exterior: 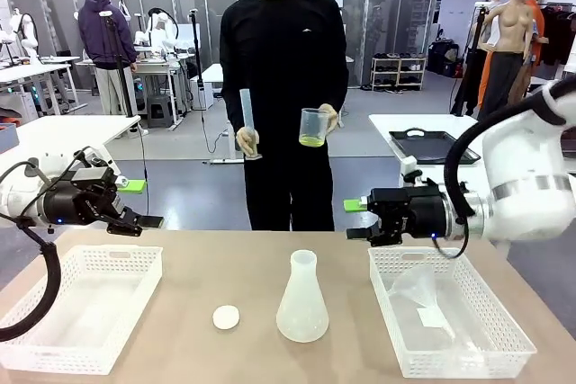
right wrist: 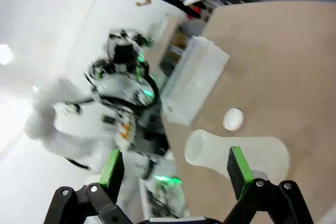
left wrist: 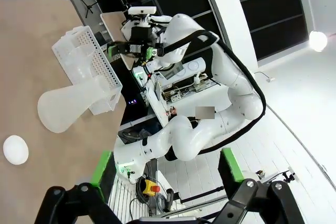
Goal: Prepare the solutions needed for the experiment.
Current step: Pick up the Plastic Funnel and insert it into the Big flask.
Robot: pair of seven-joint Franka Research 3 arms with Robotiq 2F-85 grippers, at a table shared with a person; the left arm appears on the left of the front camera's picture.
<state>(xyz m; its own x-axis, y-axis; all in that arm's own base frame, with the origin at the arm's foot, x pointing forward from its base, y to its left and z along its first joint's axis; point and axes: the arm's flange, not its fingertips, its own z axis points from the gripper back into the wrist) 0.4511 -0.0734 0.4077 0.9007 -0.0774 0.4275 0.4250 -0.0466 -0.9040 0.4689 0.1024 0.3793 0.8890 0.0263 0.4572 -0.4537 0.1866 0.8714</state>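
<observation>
Across the table a person holds a clear beaker [exterior: 312,127] with a shallow layer of pale yellow-green solution [exterior: 311,140] in one hand. The other hand holds a tall graduated cylinder [exterior: 247,120]. A frosted conical flask [exterior: 301,299] stands empty at mid-table, also seen as the flask [left wrist: 68,106] and the flask [right wrist: 236,153]. My left gripper [exterior: 142,203] hovers open above the left basket, green pads [left wrist: 102,166] wide apart. Over the right basket my right gripper [exterior: 354,219] is open too, with nothing between its pads [right wrist: 236,163].
A white mesh basket [exterior: 36,334] sits at the table's left. A second basket [exterior: 504,352] at the right holds a clear plastic bag [exterior: 423,299]. A small white disc [exterior: 226,317] lies left of the flask.
</observation>
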